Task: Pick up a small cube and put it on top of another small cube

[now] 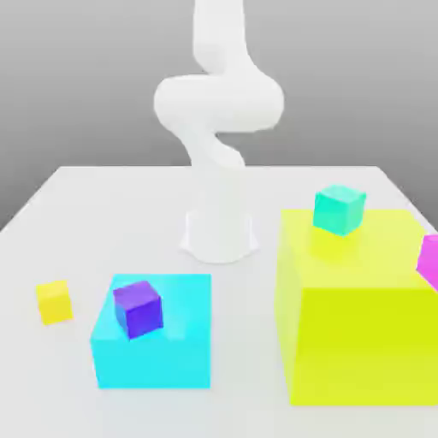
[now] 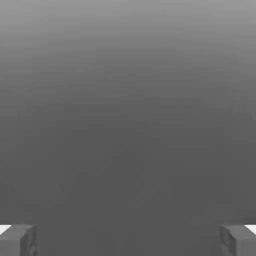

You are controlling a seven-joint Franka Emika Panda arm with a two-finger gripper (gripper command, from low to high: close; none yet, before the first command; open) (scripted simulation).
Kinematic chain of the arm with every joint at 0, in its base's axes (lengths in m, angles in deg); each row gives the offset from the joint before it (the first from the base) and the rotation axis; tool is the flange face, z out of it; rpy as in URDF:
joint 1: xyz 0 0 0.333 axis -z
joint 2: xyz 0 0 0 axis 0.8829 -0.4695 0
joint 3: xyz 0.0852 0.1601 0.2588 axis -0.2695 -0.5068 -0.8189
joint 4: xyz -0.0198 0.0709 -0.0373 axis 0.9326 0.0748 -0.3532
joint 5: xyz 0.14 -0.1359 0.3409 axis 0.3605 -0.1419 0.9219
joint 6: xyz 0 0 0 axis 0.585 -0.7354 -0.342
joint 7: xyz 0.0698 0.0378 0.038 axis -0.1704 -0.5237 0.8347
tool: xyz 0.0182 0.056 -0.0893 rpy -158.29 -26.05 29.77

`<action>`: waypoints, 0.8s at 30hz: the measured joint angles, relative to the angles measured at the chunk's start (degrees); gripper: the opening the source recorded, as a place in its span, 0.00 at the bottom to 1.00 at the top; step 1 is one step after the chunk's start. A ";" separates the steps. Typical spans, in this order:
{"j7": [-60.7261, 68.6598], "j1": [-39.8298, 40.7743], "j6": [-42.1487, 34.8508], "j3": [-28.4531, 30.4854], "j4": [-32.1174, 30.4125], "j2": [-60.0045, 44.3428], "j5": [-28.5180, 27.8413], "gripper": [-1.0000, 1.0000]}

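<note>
Probably light and rigid, that small yellow cube (image 1: 54, 302), alone on the bench (image 1: 85, 205) at the exterior view's left, just beside the cyan block (image 1: 171, 342) bearing the purple cube (image 1: 137, 309). Best pinched across two flat opposite faces, smooth and perhaps slippery. Fingers (image 2: 19, 240) spread wide, gripping nothing.

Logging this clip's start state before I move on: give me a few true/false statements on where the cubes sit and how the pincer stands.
1. The small yellow cube rests on the table, apart from the big blocks. True.
2. The small purple cube sits on the table surface. False: it sits on top of the cyan block.
3. The small teal cube sits on top of the big yellow-green block. True.
4. The pincer is shut on the yellow cube. False: its fingers stand wide apart in the hand view with nothing between them.
5. The yellow cube is stacked on the purple cube. False: they are apart.
</note>
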 joint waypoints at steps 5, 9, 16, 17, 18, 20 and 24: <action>-2.81 5.97 6.84 5.82 -6.18 -11.08 0.15 0.50; -4.77 10.46 11.99 10.32 -10.88 -19.37 0.47 0.50; -7.58 18.19 20.95 18.17 -19.07 -33.93 1.85 0.50; -7.87 19.37 22.23 19.27 -20.24 -36.04 2.20 0.50; -8.12 21.72 23.51 20.35 -21.41 -38.16 2.61 0.50; -8.21 23.93 26.10 21.66 -23.52 -42.40 3.89 0.50; -1.92 28.13 31.99 16.30 -23.04 -50.74 12.98 0.50</action>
